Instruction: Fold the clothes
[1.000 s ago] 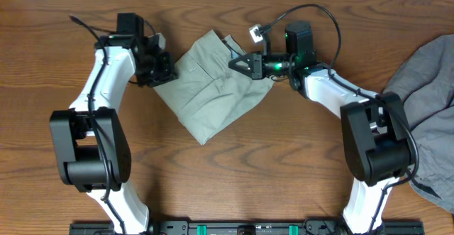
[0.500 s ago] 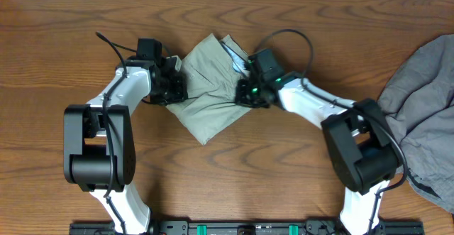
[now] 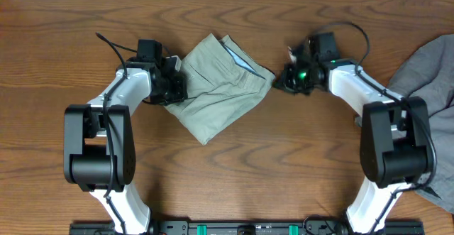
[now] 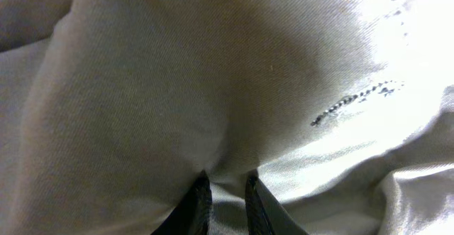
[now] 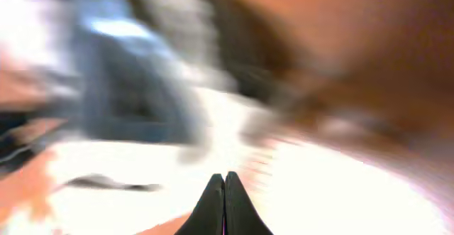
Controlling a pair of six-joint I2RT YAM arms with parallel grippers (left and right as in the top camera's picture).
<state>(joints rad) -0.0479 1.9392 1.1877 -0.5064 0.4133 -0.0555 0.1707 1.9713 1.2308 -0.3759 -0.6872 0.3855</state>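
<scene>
A folded khaki garment (image 3: 216,93) lies as a diamond on the wooden table, upper middle. My left gripper (image 3: 174,90) is at its left corner, and in the left wrist view the fingers (image 4: 227,192) pinch a fold of the khaki cloth (image 4: 213,86). My right gripper (image 3: 282,81) sits just off the garment's right corner, apart from the cloth. In the blurred right wrist view its fingers (image 5: 225,192) are pressed together with nothing between them.
A crumpled grey garment (image 3: 425,93) lies at the table's right edge, partly under the right arm's base. The wall edge runs along the far side of the table (image 3: 227,171).
My right gripper has pulled back rightward off the khaki garment with its fingers still shut. The flap now lies flatter. The left gripper has stayed at the left corner.
</scene>
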